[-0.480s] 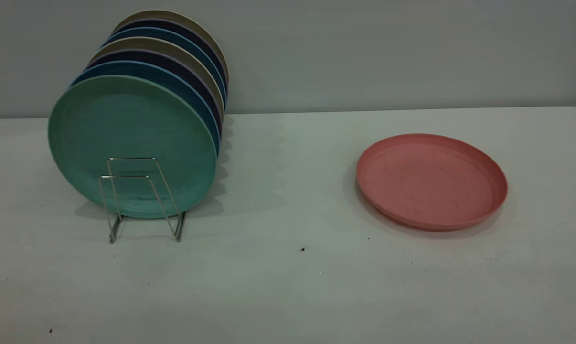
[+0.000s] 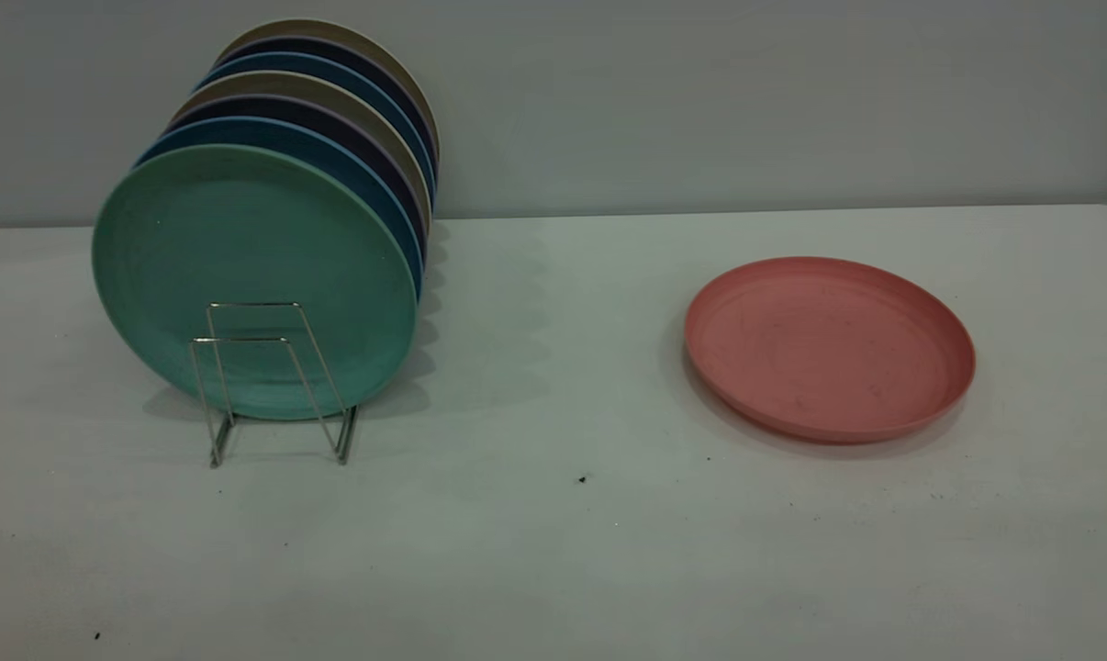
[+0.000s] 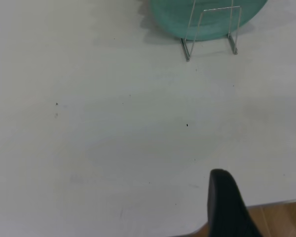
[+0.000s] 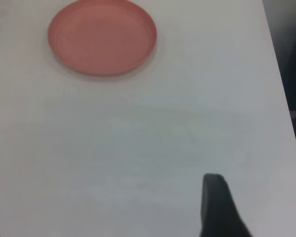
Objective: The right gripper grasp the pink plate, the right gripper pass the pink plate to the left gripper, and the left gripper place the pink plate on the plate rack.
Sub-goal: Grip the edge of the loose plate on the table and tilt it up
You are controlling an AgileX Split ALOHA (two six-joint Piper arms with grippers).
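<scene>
Though cropped, left pincer (image 3: 260,203), right pincer (image 4: 257,207)

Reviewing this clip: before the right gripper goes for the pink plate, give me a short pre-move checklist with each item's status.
1. Pink plate lies flat on the table, nothing on it: ok.
2. Table between right gripper and plate unobstructed: ok.
3. Right gripper open: ok, fingers apart.
4. Left gripper open, held back near the table edge: ok.
5. Plate rack has free front loops before the green plate: ok.
</scene>
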